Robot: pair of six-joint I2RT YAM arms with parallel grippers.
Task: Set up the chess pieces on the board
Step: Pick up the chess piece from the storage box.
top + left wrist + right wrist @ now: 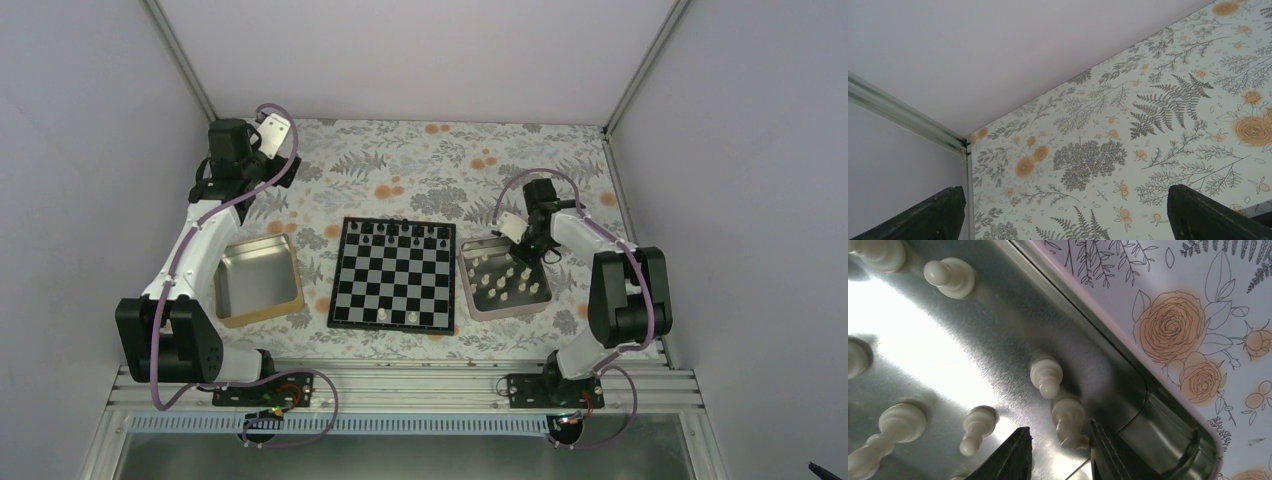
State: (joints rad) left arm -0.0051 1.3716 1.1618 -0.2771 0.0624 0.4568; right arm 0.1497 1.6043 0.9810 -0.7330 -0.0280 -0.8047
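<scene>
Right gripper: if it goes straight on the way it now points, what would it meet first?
The right gripper would probably meet the white chess piece between its fingers, then the tray floor; depth unclear.

the table point(400, 170) is covered with a pale cloth printed with grey ferns and orange roses, and white walls close it in on the left, the right and the far side. a ribbed metal rail point(400, 385) runs along its near edge. the black-and-silver chequered board point(395, 272) lies flat near the middle of the cloth. to the left of the board, with a strip of cloth between them, sits a square metal tray point(258, 283) with a gold-toned rim. a second square metal tray point(467, 285), with a pinkish rim, lies just beside the board's right edge.
</scene>
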